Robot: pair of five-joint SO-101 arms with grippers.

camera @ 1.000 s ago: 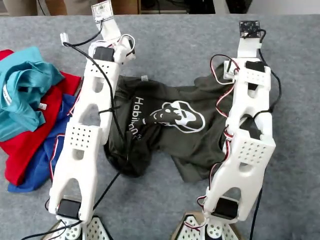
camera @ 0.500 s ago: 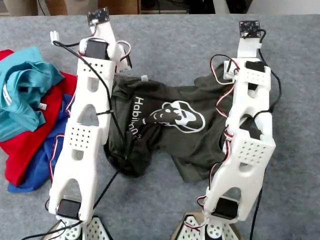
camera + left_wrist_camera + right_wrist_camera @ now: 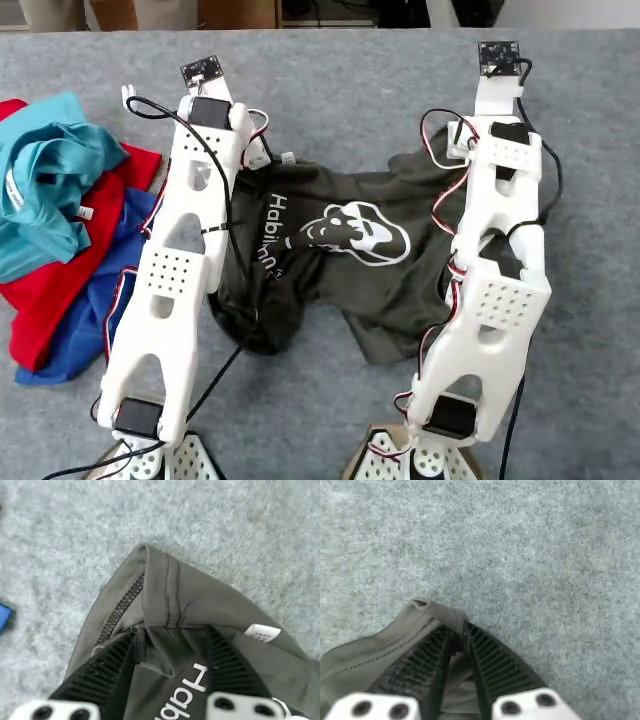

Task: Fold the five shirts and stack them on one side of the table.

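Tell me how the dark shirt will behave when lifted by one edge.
Probably floppy: the dark shirt lies in rumpled folds on the table, so it should sag and drape below any grip. Likely light: the right gripper pinches just a thin hem corner. Pushed, it would probably bunch on the fuzzy grey surface rather than slide.

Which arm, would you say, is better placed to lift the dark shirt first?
Probably right: the right tool is shut on the dark shirt; the left tool sits open around a fold.

2 white perforated arms [image 3: 170, 270], black ribbed end effectors [image 3: 172, 632], red-black-white cables [image 3: 447, 195]
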